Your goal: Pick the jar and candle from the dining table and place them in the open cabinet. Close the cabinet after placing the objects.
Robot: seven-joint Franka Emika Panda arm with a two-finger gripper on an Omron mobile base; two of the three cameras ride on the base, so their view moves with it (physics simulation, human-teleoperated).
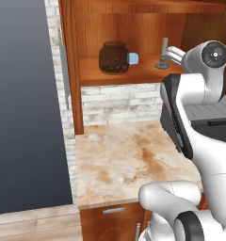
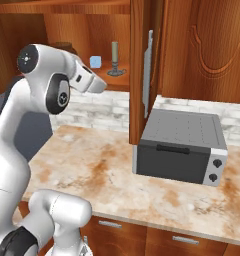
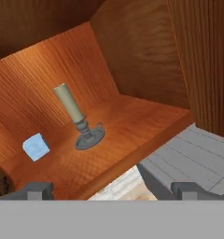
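The cabinet (image 1: 133, 73) stands open, and both task objects rest on its lower shelf. The jar (image 1: 114, 57), clear glass with dark lumps inside, sits at the shelf's left. Further right, the candle (image 1: 164, 52) (image 2: 115, 59) (image 3: 79, 119) stands upright on its small dark dish. My gripper (image 3: 114, 189) is open and holds nothing. It hovers just in front of the shelf edge, a short way back from the candle. In the left base view my hand (image 1: 173, 54) is right beside the candle. The dining table is out of view.
A small pale-blue cube (image 1: 133, 58) (image 3: 36, 146) lies between jar and candle. Below the cabinet runs a marbled stone counter (image 1: 129, 160) with a grey toaster oven (image 2: 182, 145) on its right. An open cabinet door (image 2: 142, 60) juts out edge-on above the oven.
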